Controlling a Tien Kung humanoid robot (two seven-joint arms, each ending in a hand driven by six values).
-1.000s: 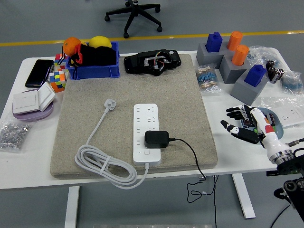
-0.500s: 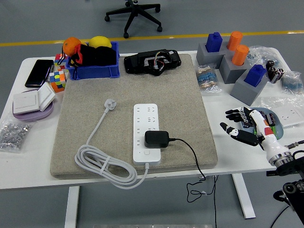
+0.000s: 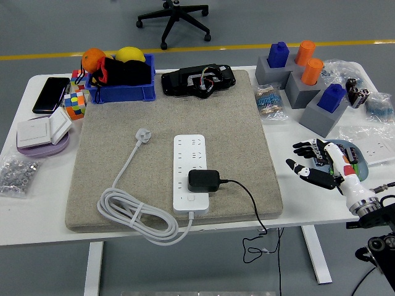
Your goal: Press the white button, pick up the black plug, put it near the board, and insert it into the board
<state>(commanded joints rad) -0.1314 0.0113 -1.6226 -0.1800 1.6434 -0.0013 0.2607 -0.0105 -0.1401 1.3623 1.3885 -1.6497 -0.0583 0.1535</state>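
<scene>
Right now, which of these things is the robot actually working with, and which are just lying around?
In use:
white power strip
black plug, sitting on the strip
right hand, open beside the mat

Lying about:
Rubik's cubes
blue bin
phone
grey blocks

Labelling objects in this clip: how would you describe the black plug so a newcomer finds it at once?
Start at the big beige mat covering the table's middle. On it lies a white power strip, and the black plug sits on the strip's near end. It is the only black block there, with a thin black cable trailing right and off the table edge.
</scene>
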